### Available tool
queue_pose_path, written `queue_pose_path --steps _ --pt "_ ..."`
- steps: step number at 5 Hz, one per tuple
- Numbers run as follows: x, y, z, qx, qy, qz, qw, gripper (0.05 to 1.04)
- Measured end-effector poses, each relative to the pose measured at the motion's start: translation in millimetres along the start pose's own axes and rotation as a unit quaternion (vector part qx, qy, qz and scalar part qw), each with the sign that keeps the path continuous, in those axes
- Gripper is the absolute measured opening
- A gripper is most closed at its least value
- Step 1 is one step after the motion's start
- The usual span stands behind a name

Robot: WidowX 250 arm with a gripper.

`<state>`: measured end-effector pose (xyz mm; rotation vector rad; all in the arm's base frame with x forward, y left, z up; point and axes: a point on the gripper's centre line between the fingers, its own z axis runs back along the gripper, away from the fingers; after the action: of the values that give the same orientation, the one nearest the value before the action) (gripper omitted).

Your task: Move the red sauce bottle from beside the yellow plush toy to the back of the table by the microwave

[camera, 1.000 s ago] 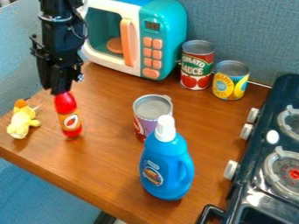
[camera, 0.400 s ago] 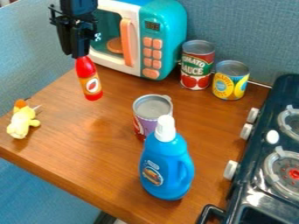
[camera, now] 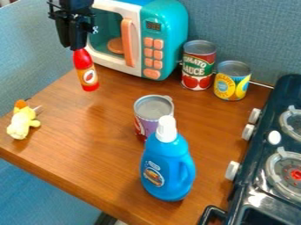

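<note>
One gripped red bottle [camera: 86,75]

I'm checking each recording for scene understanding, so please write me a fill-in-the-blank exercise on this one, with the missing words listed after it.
1. The black two-finger gripper holds the red plastic bottle by its ____ end.
2. The blue plastic bottle is topped by a ____ cap.
3. The door handle of the teal-and-white toy microwave is ____.
4. The small yellow plush toy lies toward the ____ side of the picture.

Missing words: upper; white; orange; left.
</note>
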<state>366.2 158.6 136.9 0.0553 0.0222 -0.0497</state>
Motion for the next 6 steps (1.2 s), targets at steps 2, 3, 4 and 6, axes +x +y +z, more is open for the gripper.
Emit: queue_pose_path --steps 2,3,4,6 --pt "12 19 -5 0.038 -0.02 0.009 0.999 0.336" --pt "14 30 -6 0.064 -0.032 0.039 0.9967 0.336" --pt "13 30 -25 0.053 -0.005 0.046 0.9975 0.336" --pt "9 40 -30 0.026 0.032 0.078 0.9961 0.336"
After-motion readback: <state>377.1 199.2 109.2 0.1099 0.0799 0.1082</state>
